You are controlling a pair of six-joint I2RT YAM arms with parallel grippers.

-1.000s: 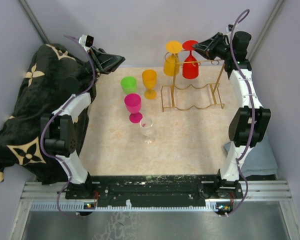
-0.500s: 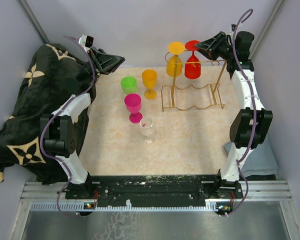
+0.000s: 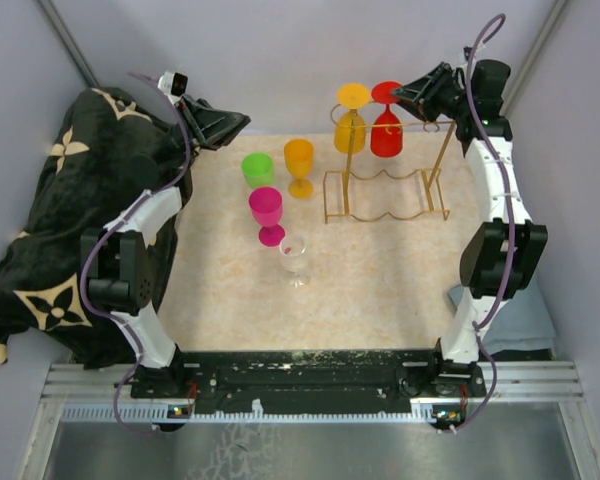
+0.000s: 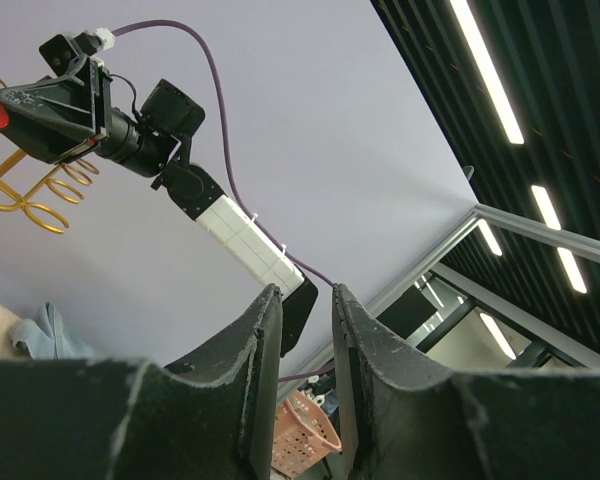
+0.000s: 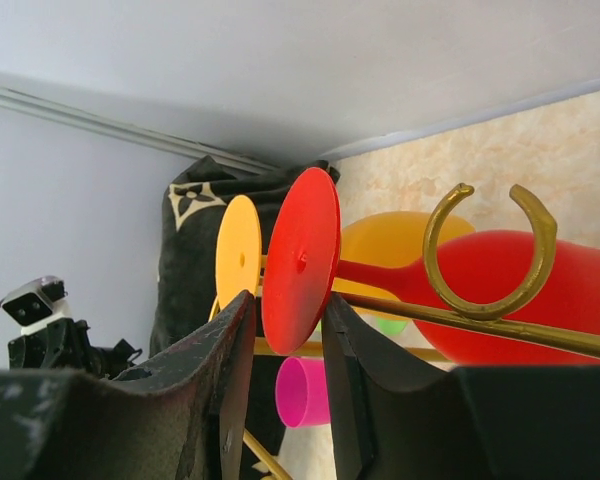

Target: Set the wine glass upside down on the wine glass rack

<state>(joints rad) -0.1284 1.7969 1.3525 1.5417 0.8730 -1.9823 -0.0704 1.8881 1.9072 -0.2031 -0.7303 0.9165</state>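
Top view, red stemmed wine glass (image 3: 384, 138): inverted, hanging on thin gold wire rack (image 3: 347, 190), beside inverted yellow wine glass (image 3: 348, 135); rack on beige worktop (image 3: 380, 290).
Left wrist view, left fingers (image 4: 260, 350): slightly parted, empty.
Right wrist view, right fingers (image 5: 225, 380): astride foot of red stemmed wine glass; contact cannot be told.

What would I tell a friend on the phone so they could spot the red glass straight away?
Start at the beige tabletop and find the gold wire rack standing at its far right, near the right arm. Two glasses hang upside down from its top rails. Yours is the red wine glass, on the side nearer that arm, beside a yellow glass.
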